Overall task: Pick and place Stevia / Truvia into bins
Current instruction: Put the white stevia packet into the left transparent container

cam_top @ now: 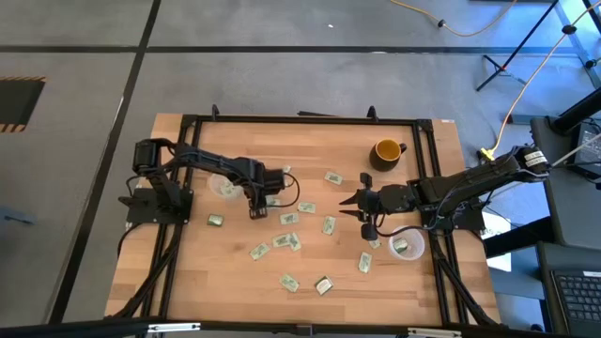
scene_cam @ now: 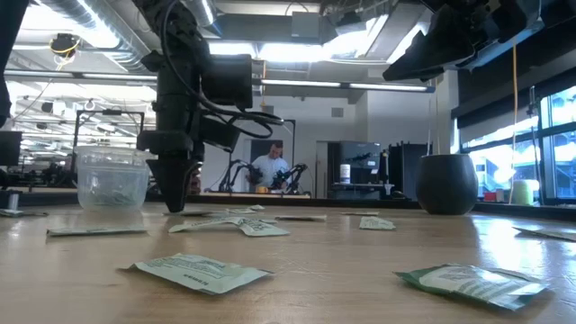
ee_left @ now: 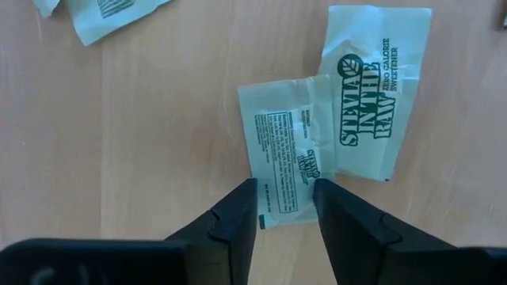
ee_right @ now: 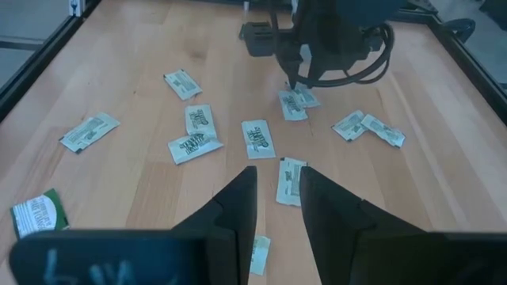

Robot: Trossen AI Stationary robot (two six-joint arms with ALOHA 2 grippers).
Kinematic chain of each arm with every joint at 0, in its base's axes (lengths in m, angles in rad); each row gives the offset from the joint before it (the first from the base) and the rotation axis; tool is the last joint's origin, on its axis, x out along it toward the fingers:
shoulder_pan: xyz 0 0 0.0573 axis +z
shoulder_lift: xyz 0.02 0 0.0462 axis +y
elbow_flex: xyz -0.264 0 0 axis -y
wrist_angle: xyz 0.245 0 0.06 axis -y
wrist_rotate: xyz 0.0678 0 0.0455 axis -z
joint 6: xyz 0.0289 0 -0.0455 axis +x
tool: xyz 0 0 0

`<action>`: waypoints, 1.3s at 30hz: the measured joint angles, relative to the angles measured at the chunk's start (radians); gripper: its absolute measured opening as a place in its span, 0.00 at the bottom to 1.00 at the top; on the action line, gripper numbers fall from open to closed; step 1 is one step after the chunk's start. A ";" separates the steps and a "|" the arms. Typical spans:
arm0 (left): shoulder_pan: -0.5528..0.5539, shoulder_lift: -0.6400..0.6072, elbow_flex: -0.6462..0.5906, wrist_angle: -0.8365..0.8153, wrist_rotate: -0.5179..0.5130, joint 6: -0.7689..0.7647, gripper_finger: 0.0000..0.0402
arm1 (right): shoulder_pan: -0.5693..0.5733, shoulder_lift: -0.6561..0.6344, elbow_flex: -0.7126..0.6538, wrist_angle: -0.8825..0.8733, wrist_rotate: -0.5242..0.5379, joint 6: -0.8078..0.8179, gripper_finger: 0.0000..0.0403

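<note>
Pale green and white Stevia packets [cam_top: 289, 218] lie scattered flat on the wooden table. My left gripper [ee_left: 285, 196] points straight down at the table, open, with one finger on either side of the near end of a packet [ee_left: 279, 154] that overlaps a second packet [ee_left: 368, 95]. The left clear cup [cam_top: 225, 187] stands just beside this arm. My right gripper [ee_right: 277, 180] hovers above the table's middle right, open by a narrow gap and holding nothing. The right clear cup [cam_top: 406, 246], with packets inside, stands near that arm. My left gripper comes from above, pointing down, with its fingertips [ee_left: 242, 207] astride the short end [ee_left: 273, 212] of a packet. I cannot tell whether the fingers touch it. The packet lies flat on the table, its far corner against the second packet.
A black mug with a yellow-orange inside [cam_top: 387, 150] stands at the far right of the table. A black metal frame [cam_top: 300, 119] runs around the table. More packets lie toward the near edge [cam_top: 289, 281]. A person [scene_cam: 270, 168] shows in the room behind the table.
</note>
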 joint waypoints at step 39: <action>-0.001 0.000 0.202 -0.348 -0.005 0.046 0.11 | 0.000 0.000 0.000 0.000 0.000 0.000 0.25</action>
